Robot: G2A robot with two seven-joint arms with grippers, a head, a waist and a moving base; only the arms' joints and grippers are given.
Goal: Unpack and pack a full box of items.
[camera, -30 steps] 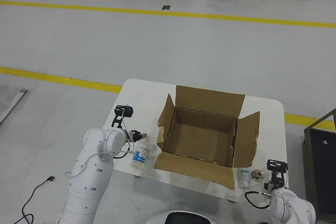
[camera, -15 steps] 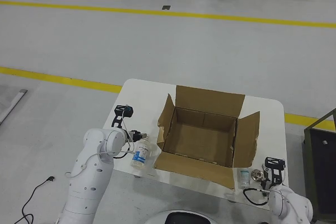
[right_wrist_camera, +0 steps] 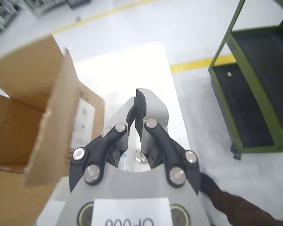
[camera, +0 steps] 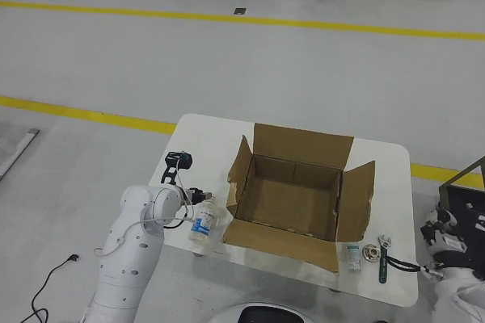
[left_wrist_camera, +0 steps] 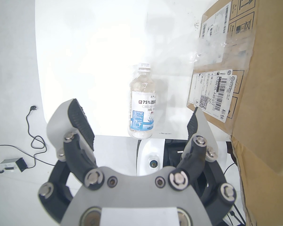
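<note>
While your left gripper [left_wrist_camera: 135, 112] gapes empty near the bottle [left_wrist_camera: 142, 104] by the box [camera: 289, 238], your right gripper [right_wrist_camera: 138, 102] is closed, empty.

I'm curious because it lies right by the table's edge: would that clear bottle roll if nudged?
Likely yes: the bottle is round and lies on its side on the smooth table. Its base is at the edge, so a push might drop it. The clear wall may dent under tight jaws.
</note>
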